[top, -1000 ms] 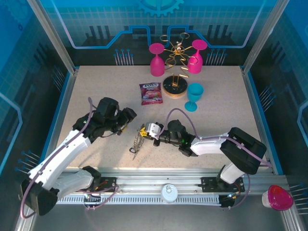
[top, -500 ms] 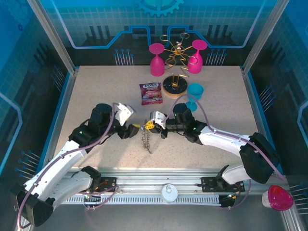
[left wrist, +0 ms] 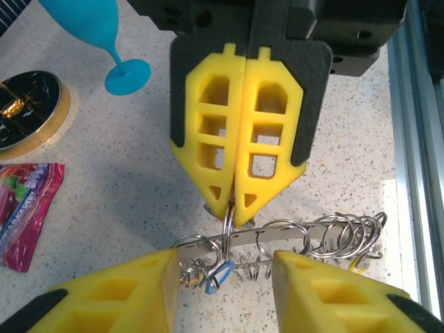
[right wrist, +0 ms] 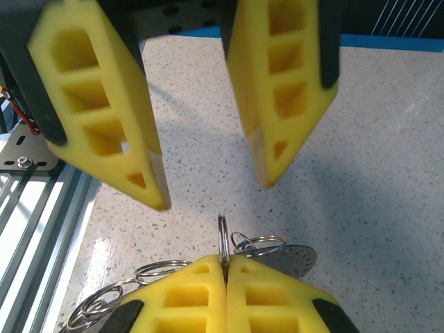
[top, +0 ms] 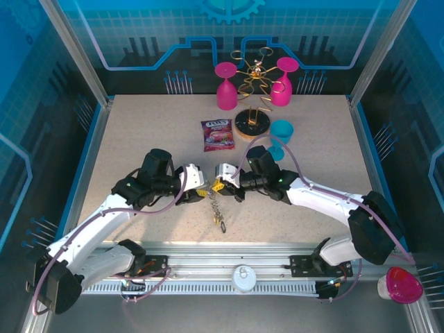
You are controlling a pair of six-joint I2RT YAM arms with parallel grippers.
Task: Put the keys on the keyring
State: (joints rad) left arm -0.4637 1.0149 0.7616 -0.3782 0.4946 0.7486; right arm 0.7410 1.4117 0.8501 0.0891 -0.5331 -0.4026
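Yellow foam fingers meet at the keyring, mid-table

Right gripper (left wrist: 233, 208): fingers pressed flat together, pinching one small wire loop on the rim of the keyring (left wrist: 246, 237). The grey metal ring hangs from that pinch. It is seen edge-on in the left wrist view, with more wire loops bunched along it. In the top view it trails from the grip toward the near edge of the table (top: 139, 146); cannot tell whether its lower end touches the surface.

Left gripper (right wrist: 211, 193): fingers spread, one on either side of the pinched loop, touching nothing, tips near the right gripper's.

Keys (left wrist: 217, 273): one blue-tagged piece hangs among the small rings under the band; the others are too small to sort.

Behind: sweets packet (top: 217, 134), round wooden rack base (top: 250, 126), blue goblet (top: 280, 136) just beside it, two pink goblets (top: 225, 87) at the rack, bowls down
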